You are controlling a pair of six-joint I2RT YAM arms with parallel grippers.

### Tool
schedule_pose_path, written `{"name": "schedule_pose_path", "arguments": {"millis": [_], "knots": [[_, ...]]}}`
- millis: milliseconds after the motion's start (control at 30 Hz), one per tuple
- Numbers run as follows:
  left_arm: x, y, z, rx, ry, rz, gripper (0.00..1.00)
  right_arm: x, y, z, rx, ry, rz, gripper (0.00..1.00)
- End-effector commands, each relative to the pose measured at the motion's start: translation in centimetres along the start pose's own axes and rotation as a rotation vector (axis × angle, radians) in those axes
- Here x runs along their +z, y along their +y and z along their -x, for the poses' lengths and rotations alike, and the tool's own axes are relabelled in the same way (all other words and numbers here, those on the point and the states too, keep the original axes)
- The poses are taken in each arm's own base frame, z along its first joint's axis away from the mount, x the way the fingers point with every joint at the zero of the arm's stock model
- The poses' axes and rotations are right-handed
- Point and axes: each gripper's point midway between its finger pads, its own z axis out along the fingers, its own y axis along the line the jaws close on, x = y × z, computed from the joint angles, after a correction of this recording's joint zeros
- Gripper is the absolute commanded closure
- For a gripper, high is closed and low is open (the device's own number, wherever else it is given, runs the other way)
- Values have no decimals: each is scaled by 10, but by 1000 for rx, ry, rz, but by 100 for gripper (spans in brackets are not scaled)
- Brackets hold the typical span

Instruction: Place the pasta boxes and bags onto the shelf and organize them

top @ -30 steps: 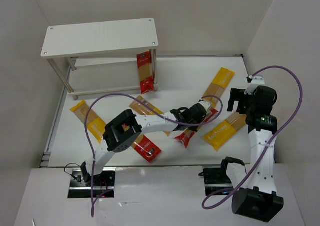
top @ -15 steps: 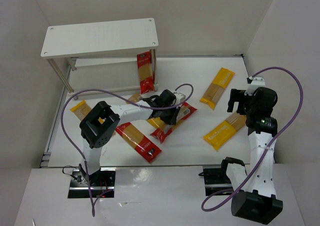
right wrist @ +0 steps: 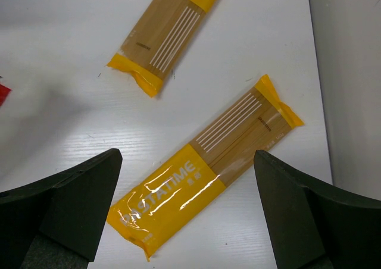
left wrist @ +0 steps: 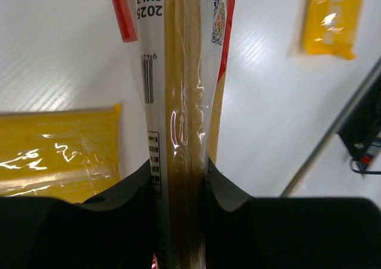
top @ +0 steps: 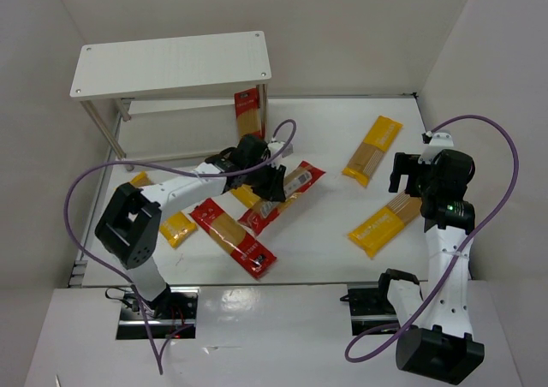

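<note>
Top external view: the left gripper (top: 268, 180) was closed across the held red packet (top: 289, 192), which lay slantwise over the table (top: 325, 250), near the front of the shelf (top: 171, 62). Whether the packet was clear of the surface could not be determined. The left arm rose from its base to an elbow far out on the left, and the forearm ran rightward to the packet. The right gripper (top: 402, 173) hung above a yellow packet (top: 384, 223), with its arm standing nearly upright. 1 other red packet (top: 248, 117) sat under the shelf's right end.

Left wrist view: both fingers (left wrist: 232, 200) pressed against the sides of the packet's clear window, so the grip was firm and narrow. In the inspector's judgement, the carry called for lifting above the board's edge before crossing it. The packet should be kept level and laid parallel to the short side.

Right wrist view: the jaws stood wide apart and held nothing. The yellow packet lay directly below, and 1 further yellow bag (right wrist: 169, 31) lay beyond it.
</note>
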Motion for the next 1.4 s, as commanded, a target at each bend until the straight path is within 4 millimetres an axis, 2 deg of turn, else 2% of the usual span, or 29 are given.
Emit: {"name": "schedule_pose_path", "arguments": {"millis": [0, 67, 100, 133, 200, 233, 267, 300, 333, 367, 433, 533, 700, 800, 833, 867, 933, 1000, 1033, 1067, 1133, 1167, 1267, 1367], "knots": [[-59, -24, 66, 71, -235, -132, 100, 0, -2, 13, -13, -56, -4, 0], [-72, -13, 68, 42, -254, -119, 100, 0, -2, 13, -13, -56, -4, 0], [-87, -11, 70, 40, -280, -108, 100, 0, -2, 13, -13, -56, -4, 0], [-97, 4, 70, 13, -295, -71, 100, 0, -2, 13, -13, -56, -4, 0], [-116, 19, 65, -14, -326, -16, 100, 0, -2, 13, -13, -56, -4, 0], [-130, 33, 59, -41, -347, 24, 100, 0, -2, 13, -13, -56, -4, 0], [-141, 36, 64, -41, -377, 38, 100, 0, -2, 13, -13, -56, -4, 0], [-144, 47, 54, -58, -370, 71, 100, 0, -2, 13, -13, -56, -4, 0], [-150, 51, 51, -66, -383, 84, 100, 0, -2, 13, -13, -56, -4, 0], [-165, 54, 51, -69, -419, 92, 100, 0, -2, 13, -13, -56, -4, 0], [-177, 61, 47, -82, -445, 117, 100, 0, -2, 13, -13, -56, -4, 0], [-207, 75, 51, -102, -516, 167, 100, 0, -2, 13, -13, -56, -4, 0], [-230, 91, 42, -115, -569, 292, 100, 2, -2, 12, -12, -47, -3, 0], [-244, 129, 31, -163, -585, 524, 100, 2, -2, 12, -12, -47, -3, 0], [-249, 135, 34, -166, -604, 563, 100, 2, -2, 12, -12, -47, -3, 0], [-243, 143, 27, -181, -580, 594, 100, 2, -2, 12, -12, -47, -3, 0], [-240, 156, 28, -208, -562, 668, 100, 2, -2, 12, -12, -47, -3, 0], [-236, 160, 29, -225, -554, 707, 100, 2, -2, 12, -12, -47, -3, 0], [-233, 155, 33, -216, -565, 712, 100, 2, -2, 12, -12, -47, -3, 0], [-234, 162, 34, -217, -580, 767, 100, 2, -2, 12, -12, -47, -3, 0], [-228, 162, 32, -193, -586, 795, 100, 2, -2, 12, -12, -47, -3, 0], [-229, 157, 42, -175, -621, 798, 100, 2, -2, 12, -12, -47, -3, 0], [-214, 151, 46, -112, -603, 794, 100, 0, -2, 13, -13, -57, -4, 0], [-211, 150, 51, -74, -605, 803, 100, 0, -2, 13, -13, -57, -4, 0]]}}
